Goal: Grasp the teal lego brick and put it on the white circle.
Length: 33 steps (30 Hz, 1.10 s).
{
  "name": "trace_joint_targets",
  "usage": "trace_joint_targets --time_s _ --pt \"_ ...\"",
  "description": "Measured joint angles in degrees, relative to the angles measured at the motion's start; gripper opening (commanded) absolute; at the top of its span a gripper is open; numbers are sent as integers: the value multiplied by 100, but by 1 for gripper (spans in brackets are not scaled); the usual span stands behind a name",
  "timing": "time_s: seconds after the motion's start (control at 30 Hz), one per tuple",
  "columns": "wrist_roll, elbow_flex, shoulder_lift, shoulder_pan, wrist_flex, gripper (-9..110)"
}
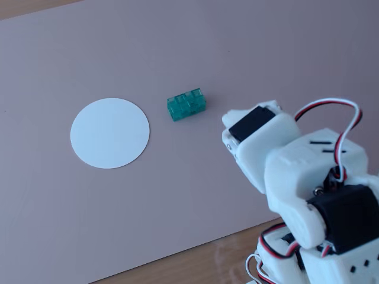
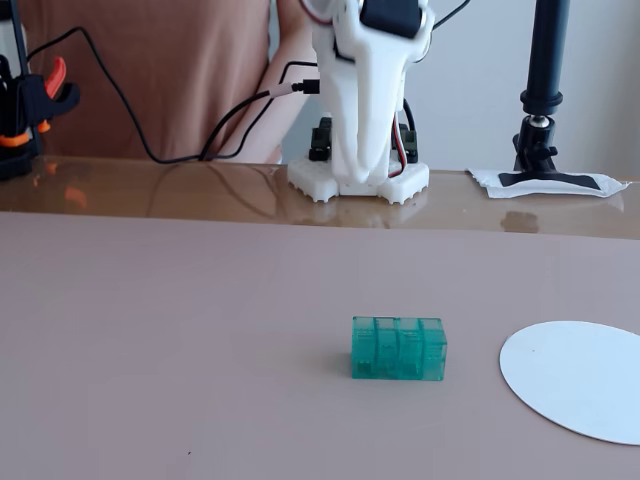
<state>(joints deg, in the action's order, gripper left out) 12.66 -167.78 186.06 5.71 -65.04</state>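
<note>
Teal lego brick: it lies flat on the pinkish mat, studs up, free and not touched by anything; in a fixed view from above it sits near the middle of the mat
White circle: it lies flat on the same mat, near the brick but apart from it, with a strip of bare mat between them; in a fixed view from behind the arm it is to the left of the brick, in the front view it is to the right and cut by the picture edge
Claw: it hangs point down a little above the mat, close behind the brick, holding nothing; the two white fingers look pressed together, with no gap seen between them
Arm: white body with black motors and red and white wires, standing at the mat's edge
Behind the worktop: a black stand on a taped base at the right, an orange and black clamp at the left, black cables, and a person in a brown shirt
</note>
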Motion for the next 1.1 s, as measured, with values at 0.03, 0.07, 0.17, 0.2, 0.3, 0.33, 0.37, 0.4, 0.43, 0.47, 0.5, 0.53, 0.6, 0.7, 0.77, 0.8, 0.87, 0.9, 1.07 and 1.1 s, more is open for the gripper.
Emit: trace_joint_targets --time_s 0.03,0.07,0.17,0.2,0.3,0.33,0.37,0.4,0.43,0.47,0.5,0.53,0.6,0.7,0.77,0.8,0.87,0.9,1.07,1.1 --pt "-26 149 -290 0 123 0" --pt "-79 343 -642 -9 246 0" --pt "-237 1090 -1890 -9 475 0" --pt "-290 1345 -2259 18 501 0" --pt "-483 2276 -3586 53 519 0" --pt "-501 2602 -4034 53 519 0" --pt "-501 2900 -4482 44 510 0" --pt "-492 3190 -4904 70 457 0" --pt "-439 3480 -5344 105 404 0" --pt "-396 3744 -5748 158 343 0" --pt "-352 3990 -6135 167 290 1" --pt "-316 4228 -6513 176 220 4" --pt "-229 4579 -7181 149 141 10" --pt "-79 4860 -7866 176 88 20" --pt "26 4957 -8183 255 88 22" --pt "44 5019 -8350 264 88 22" --pt "88 5133 -8701 237 88 22" --pt "105 5194 -8877 220 88 22" --pt "114 5599 -9703 246 88 22" --pt "132 5687 -9861 246 88 21"
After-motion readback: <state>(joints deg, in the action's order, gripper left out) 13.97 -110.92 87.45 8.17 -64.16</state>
